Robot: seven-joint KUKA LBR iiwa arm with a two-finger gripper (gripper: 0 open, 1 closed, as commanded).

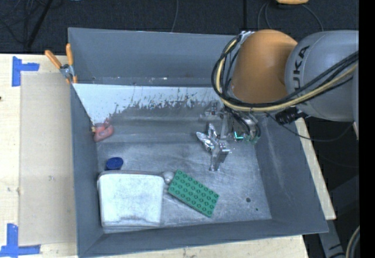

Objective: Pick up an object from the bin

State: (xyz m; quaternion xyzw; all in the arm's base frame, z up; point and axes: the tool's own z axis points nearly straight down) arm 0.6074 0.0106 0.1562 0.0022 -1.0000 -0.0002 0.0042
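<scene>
My gripper hangs over the middle right of the bin floor, its metal fingers pointing down and close together with nothing seen between them. A green studded building plate lies flat just below and left of it, near the front wall. A whitish metal tin with rounded corners sits at the front left, touching the plate's left end. A small grey round piece lies between the tin and the plate.
A small blue cap lies left of centre, above the tin. A pink lump rests against the left wall. The arm with its orange cover and cables comes in from the right above the bin's back right corner.
</scene>
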